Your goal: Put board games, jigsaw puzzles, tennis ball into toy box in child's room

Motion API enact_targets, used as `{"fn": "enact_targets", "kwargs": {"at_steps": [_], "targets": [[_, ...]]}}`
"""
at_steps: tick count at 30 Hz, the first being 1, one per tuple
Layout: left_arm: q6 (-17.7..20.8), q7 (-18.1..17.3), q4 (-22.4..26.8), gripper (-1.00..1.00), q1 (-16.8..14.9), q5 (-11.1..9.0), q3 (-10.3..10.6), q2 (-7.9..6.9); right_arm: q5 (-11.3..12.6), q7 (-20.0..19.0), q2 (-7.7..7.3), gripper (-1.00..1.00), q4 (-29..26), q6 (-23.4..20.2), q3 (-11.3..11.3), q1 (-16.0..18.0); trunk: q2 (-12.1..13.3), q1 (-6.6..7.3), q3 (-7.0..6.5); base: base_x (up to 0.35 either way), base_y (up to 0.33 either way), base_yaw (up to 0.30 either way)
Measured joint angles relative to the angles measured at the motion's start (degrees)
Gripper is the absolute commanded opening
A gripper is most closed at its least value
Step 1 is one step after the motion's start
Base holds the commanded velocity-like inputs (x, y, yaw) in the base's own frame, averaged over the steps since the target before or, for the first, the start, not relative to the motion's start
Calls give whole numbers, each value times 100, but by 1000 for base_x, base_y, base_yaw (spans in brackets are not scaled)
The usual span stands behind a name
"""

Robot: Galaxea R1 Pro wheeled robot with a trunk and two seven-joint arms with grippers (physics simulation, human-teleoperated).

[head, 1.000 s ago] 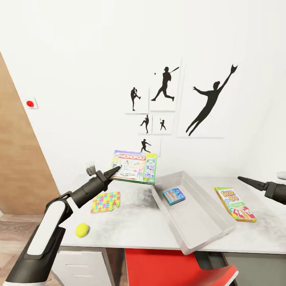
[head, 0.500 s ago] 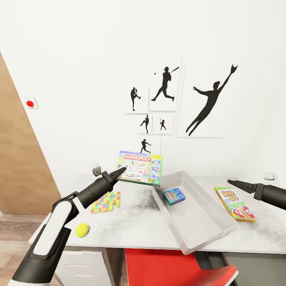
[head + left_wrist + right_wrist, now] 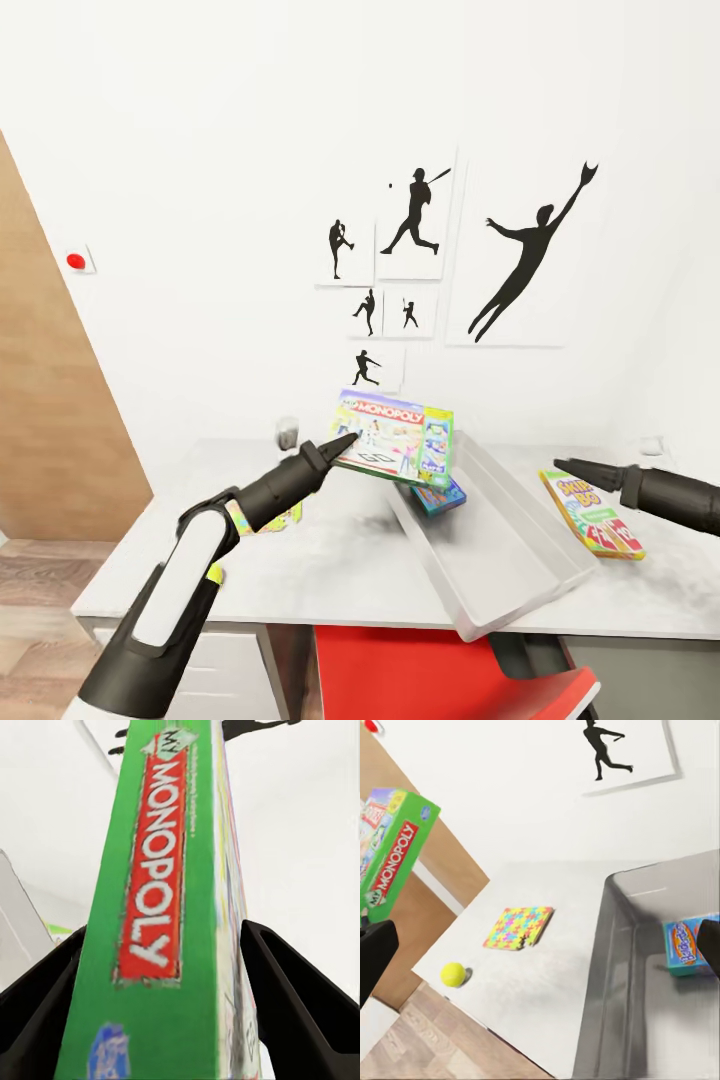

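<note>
Left pincer (image 3: pixel 345 441) has carried Monopoly (image 3: pixel 395 437) over the toy box (image 3: pixel 520 560).

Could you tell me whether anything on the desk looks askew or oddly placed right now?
The toy box sits askew, angled across the table with its near corner overhanging the front edge. Skip-Bo also lies slightly skewed beside it. The Monopoly box is tilted in mid-air, but only because the left gripper holds it. Nothing looks spilled or damaged.

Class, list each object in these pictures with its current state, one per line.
Monopoly box: held aloft by left gripper, near toy box rim.
Toy box: open, holding a small blue game.
Skip-Bo box: flat on table.
Tennis ball: resting on table.
Right gripper: empty.
</note>
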State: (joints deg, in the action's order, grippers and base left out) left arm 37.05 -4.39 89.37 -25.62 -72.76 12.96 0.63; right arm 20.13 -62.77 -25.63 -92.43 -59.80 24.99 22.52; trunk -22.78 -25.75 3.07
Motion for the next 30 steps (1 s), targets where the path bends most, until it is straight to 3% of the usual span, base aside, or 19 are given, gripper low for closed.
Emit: {"fn": "enact_targets", "kwargs": {"at_steps": [2, 3, 6, 11, 16, 30], "targets": [[-89, -23, -16, -100, 0, 324, 105, 144, 31, -22, 47, 100, 2, 0, -214, 3, 0, 0, 0, 0, 0, 0], [-91, -23, -16, -100, 0, 327, 104, 145, 30, -22, 47, 100, 2, 0, -218, 4, -1, 0, 0, 0, 0, 0], [-183, -47, -29, -100, 1, 656, 277, 289, 160, -42, 109, 100, 4, 0, -497, 11, 0, 0, 0, 0, 0, 0], [-311, -62, -36, -100, 2, 887, 473, 376, 367, -50, 249, 100, 19, 0, -795, 45, 0, 0, 0, 0, 0, 0], [-448, -71, -40, -100, 9, 982, 548, 397, 464, -51, 350, 100, 31, 0, -947, 70, 0, 0, 0, 0, 0, 0], [-913, -83, -43, -100, 57, 1081, 792, 406, 530, -52, 415, 100, 161, 1, -1041, 107, 0, 0, 0, 0, 0, 0]]}}
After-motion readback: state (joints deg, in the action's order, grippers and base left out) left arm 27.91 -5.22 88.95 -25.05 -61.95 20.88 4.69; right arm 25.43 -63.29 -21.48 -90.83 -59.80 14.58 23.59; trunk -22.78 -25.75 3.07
